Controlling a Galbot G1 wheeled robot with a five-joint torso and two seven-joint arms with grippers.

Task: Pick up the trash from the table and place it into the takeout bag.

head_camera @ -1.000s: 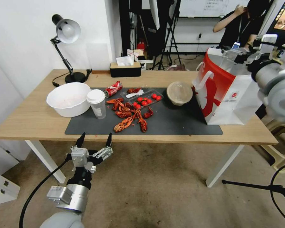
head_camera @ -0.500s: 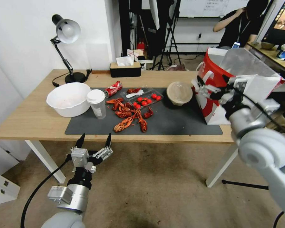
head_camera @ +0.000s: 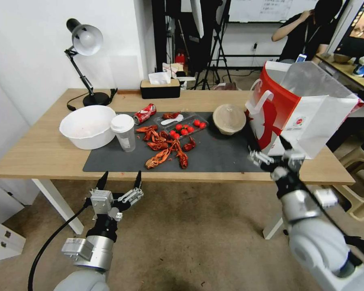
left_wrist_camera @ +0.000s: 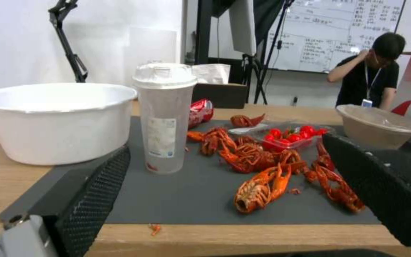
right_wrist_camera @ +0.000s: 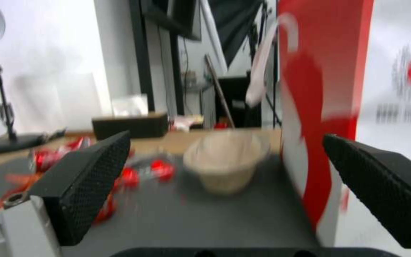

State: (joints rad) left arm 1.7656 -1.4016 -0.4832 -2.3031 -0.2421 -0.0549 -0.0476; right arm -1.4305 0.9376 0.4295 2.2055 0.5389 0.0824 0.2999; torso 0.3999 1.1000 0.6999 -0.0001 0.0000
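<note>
On the table (head_camera: 40, 153) a dark mat (head_camera: 222, 157) carries the trash: a white-lidded translucent cup (head_camera: 124, 131) (left_wrist_camera: 163, 117), a dented red soda can (head_camera: 144, 113) (left_wrist_camera: 199, 112) and a tan clear-lidded bowl (head_camera: 229, 118) (right_wrist_camera: 225, 160). The red-and-white takeout bag (head_camera: 299, 109) (right_wrist_camera: 324, 89) stands upright at the table's right end. My right gripper (head_camera: 266, 143) (right_wrist_camera: 227, 138) is open and empty at the front edge, just before the bag's near corner. Open and empty too, my left gripper (head_camera: 121, 176) (left_wrist_camera: 224, 146) hangs just in front of the front edge, above table height, facing the cup.
Red crayfish shells (head_camera: 166, 147) and a clear tray of cherry tomatoes (head_camera: 184, 123) lie mid-mat. A white bowl (head_camera: 87, 126) sits left of the cup. A desk lamp (head_camera: 85, 44) and a tissue box (head_camera: 160, 87) stand at the back.
My right arm has swung down from above the takeout bag to the table's front edge beside it, still open. The left arm has not moved.
</note>
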